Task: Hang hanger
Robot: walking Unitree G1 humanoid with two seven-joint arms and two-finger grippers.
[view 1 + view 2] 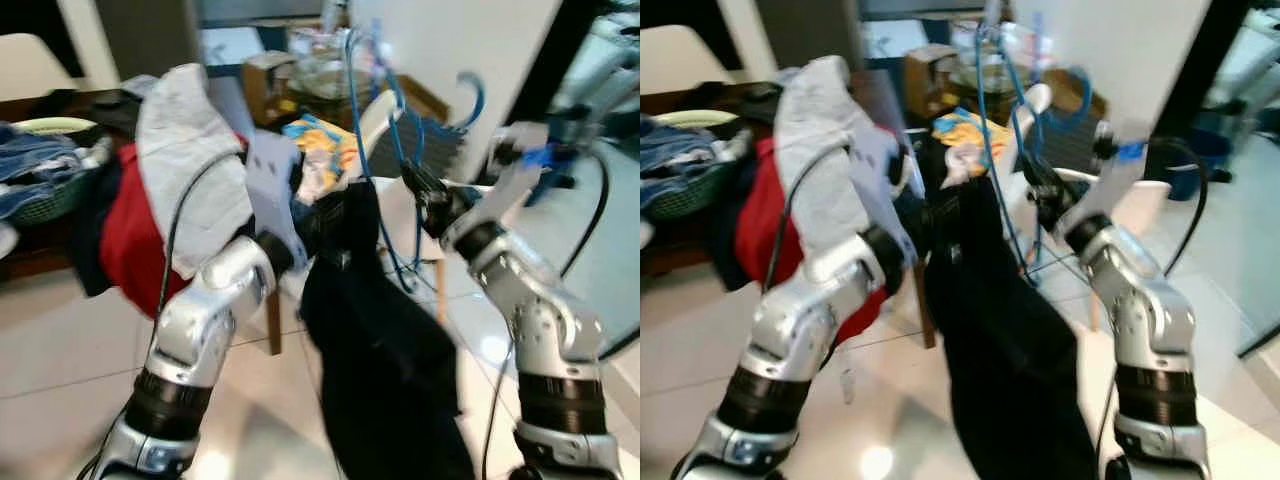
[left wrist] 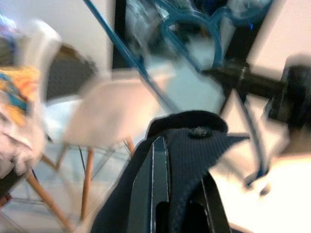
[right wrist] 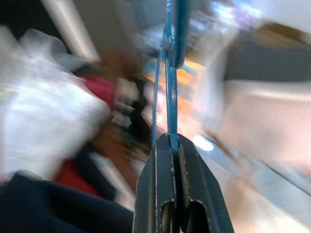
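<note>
Clamped tight on the thin blue wire of the hanger: right gripper, fingers together around it, raised at centre right. Pinched on the collar of the dark shirt: left gripper, just left of the other. Draped and hanging low between both arms, the shirt; hooks of the hanger lifted above, near a white chair. Behind, far left, heaped clothes on a table. No rail discernible through the blur. Judged midway: garment and hanger carried, hanging itself not yet done.
</note>
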